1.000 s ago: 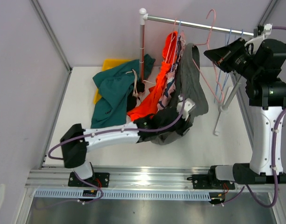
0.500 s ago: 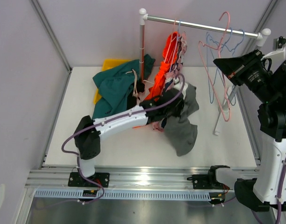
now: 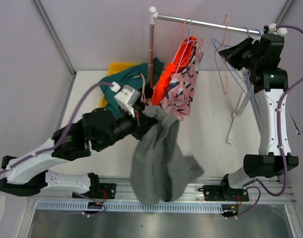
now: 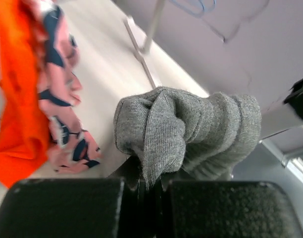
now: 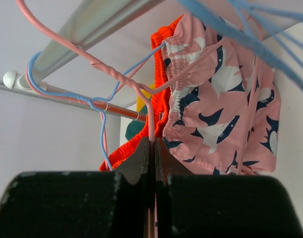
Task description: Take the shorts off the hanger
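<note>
My left gripper (image 3: 141,117) is shut on the grey shorts (image 3: 161,158) and holds them in the air over the table's middle. In the left wrist view the bunched grey shorts (image 4: 186,134) sit pinched between the jaws of my left gripper (image 4: 150,186). The pink shorts with navy pattern (image 3: 183,87) and the orange shorts (image 3: 166,79) hang from the rail (image 3: 206,23). The dark teal shorts (image 3: 124,82) lie on the table. My right gripper (image 5: 152,153) is shut on a pink hanger (image 5: 117,77), which also shows in the top view (image 3: 223,59). The black shorts are hidden.
Empty blue hangers (image 3: 245,59) hang at the rail's right end. A yellow item (image 3: 117,67) lies under the teal shorts at the back left. The rack's post (image 3: 151,54) and its foot (image 3: 235,121) stand on the white table (image 3: 216,144).
My left arm has pulled back to the left and lifted the grey shorts off the rack. My right arm has come down a little near the rail with the pink hanger.
</note>
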`<state>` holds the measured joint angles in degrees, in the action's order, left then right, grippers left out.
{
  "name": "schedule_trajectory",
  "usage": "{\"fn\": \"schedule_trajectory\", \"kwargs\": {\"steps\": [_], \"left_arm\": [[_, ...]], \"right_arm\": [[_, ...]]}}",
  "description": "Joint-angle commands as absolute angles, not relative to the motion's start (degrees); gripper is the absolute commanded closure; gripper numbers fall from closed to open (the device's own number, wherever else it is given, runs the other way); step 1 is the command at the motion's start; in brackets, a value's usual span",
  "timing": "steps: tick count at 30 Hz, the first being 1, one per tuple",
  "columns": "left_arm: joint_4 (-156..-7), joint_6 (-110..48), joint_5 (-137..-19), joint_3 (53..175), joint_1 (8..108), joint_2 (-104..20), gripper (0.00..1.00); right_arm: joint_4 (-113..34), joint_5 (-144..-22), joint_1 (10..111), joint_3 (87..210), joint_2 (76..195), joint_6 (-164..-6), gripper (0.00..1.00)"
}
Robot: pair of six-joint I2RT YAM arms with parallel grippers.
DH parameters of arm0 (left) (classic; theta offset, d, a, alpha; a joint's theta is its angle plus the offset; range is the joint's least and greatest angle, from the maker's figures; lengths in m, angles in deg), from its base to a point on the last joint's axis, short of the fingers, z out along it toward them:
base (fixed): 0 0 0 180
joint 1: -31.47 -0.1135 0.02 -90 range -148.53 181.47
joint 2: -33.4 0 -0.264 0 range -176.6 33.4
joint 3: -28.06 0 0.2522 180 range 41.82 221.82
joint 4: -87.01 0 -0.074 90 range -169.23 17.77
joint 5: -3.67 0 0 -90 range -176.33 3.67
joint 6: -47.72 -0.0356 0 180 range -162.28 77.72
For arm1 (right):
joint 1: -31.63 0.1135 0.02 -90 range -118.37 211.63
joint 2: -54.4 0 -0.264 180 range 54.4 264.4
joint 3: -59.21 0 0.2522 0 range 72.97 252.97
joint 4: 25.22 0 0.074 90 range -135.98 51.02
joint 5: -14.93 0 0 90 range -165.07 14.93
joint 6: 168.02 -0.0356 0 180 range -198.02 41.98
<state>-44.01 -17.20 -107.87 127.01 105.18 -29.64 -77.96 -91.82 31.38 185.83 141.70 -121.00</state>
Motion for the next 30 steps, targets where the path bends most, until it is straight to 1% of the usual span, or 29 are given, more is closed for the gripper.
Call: {"fn": "schedule_trajectory", "kwargs": {"steps": [1,3,5,6,8,9,10,11,12,13,14,15,16,17,18,19,21,25,28,29,30], "left_arm": [[-39.0,-20.1,-117.9,132.2,104.7,-29.3,1.0],[-37.7,-23.2,-119.8,137.5,102.9,-30.1,1.0],[-36.8,-26.2,-118.6,141.6,100.0,-31.1,1.0],[-36.5,-27.0,-117.5,144.6,95.5,-31.8,1.0],[-36.3,-29.7,-112.8,148.0,89.9,-34.5,1.0],[-36.3,-30.6,-111.8,153.6,84.6,-35.7,1.0],[-36.6,-31.7,-111.2,155.8,82.1,-38.8,1.0],[-36.5,-33.8,-110.2,160.6,79.9,-40.8,1.0],[-36.3,-34.5,-109.2,166.7,74.8,-42.9,1.0],[-35.2,-34.8,-107.9,169.7,72.2,-45.7,1.0],[-34.9,-35.5,-105.5,176.9,67.7,-51.5,1.0],[-34.8,-35.8,-104.5,183.7,65.8,-54.5,1.0],[-35.9,-36.2,-104.2,188.5,63.8,-57.2,1.0],[-37.3,-37.1,-103.6,189.9,60.4,-61.3,1.0],[-39.6,-37.7,-101.9,190.4,58.8,-62.3,1.0],[-44.9,-39.6,-102.1,187.9,57.6,-63.0,1.0],[-50.0,-40.7,-104.7,185.9,54.5,-64.8,1.0],[-51.3,-40.4,-106.5,182.9,50.4,-69.4,1.0],[-51.3,-38.2,-106.0,176.8,49.0,-70.8,1.0],[-51.9,-37.7,-105.8,170.0,49.0,-70.7,1.0],[-52.7,-37.1,-105.8,167.7,49.0,-70.6,0.98]], "right_arm": [[-73.1,-90.5,30.5,188.6,140.9,-120.5,1.0],[-72.1,-91.6,30.5,186.1,139.4,-121.1,1.0],[-70.6,-91.9,30.5,181.2,137.3,-121.3,1.0],[-70.3,-92.0,30.5,179.4,134.9,-121.2,1.0],[-69.8,-92.1,30.5,174.9,132.5,-121.1,1.0],[-69.7,-92.7,30.5,173.5,130.3,-120.9,1.0],[-69.8,-93.1,30.5,172.3,129.4,-120.5,1.0],[-69.9,-93.3,30.5,170.4,128.4,-120.4,0.99],[-69.9,-94.0,30.5,169.4,127.0,-120.3,0.95],[-69.7,-94.5,30.5,168.3,126.2,-120.1,0.77],[-69.8,-94.8,30.5,166.5,125.7,-120.0,0.58],[-70.0,-95.1,30.5,165.7,125.1,-119.9,0.43],[-69.8,-95.4,30.5,164.7,123.9,-119.9,0.25],[-69.6,-95.7,30.5,163.7,123.4,-119.9,0.15],[-69.4,-96.3,30.5,161.6,122.9,-119.9,0.11],[-69.0,-96.9,30.5,160.6,121.8,-119.9,0.07],[-69.6,-97.1,30.5,158.9,121.1,-118.9,0.07],[-71.4,-96.8,30.3,157.5,119.4,-116.9,0.06],[-71.2,-96.7,30.1,156.6,118.4,-116.4,0.05],[-71.1,-96.6,30.1,156.5,118.2,-116.4,0.05],[-71.1,-97.0,30.1,156.6,118.2,-116.5,0.04]]}}
